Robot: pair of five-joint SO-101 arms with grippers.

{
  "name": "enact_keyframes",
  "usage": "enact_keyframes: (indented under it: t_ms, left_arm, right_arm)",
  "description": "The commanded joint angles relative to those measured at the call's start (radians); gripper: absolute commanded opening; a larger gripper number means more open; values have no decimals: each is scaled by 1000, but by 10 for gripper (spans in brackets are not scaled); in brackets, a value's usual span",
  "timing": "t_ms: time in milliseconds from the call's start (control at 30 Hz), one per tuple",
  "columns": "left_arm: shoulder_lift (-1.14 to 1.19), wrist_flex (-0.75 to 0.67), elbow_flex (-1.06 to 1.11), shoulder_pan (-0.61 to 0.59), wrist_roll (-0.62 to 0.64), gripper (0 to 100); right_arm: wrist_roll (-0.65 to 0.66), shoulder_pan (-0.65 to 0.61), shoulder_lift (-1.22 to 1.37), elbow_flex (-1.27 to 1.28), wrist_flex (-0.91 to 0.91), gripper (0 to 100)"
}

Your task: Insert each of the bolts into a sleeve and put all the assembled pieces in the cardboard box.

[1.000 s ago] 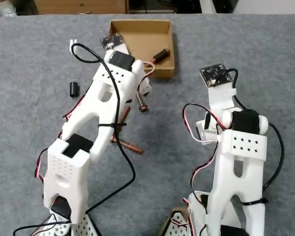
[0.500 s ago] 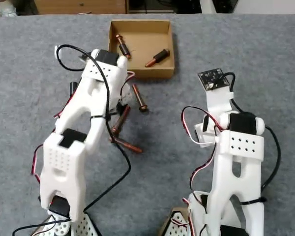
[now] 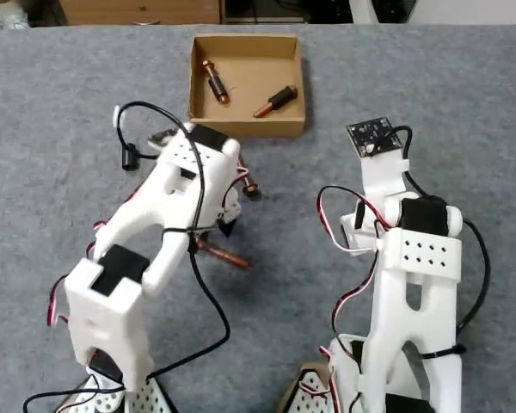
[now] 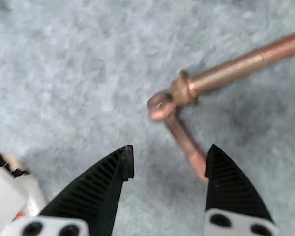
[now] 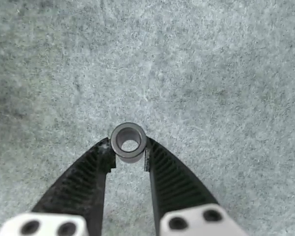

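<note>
Holding left fingers (image 4: 101,184) wide and empty, just short of a bolt (image 4: 183,140) slanting across their gap, and pinching a sleeve (image 5: 129,141) in right fingers (image 5: 173,184).

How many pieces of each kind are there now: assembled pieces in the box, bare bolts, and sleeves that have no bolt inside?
Assembled pieces in the cardboard box: 2
Bare bolts: 3, two with heads together, one apart
Empty sleeves: 2, one lying loose, one in the right gripper
Total: 7
</note>
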Motion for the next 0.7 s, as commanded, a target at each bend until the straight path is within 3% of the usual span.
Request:
enact_keyframes:
  t_ms: [0,400,567,667]
  left_arm:
    - [44,-52,2,2,12,198]
    - [292,-63,-64,-118,2,187]
    - [323,-63,-132,-120,-110,5]
    - [323,-61,-146,-121,-132,24]
  right_arm:
    - [0,21,-24,-1,-25,2]
    - [2,15,-24,-5,-26,2]
    - [0,15,-22,-1,-52,2]
    - [0,15,-22,-4,-52,2]
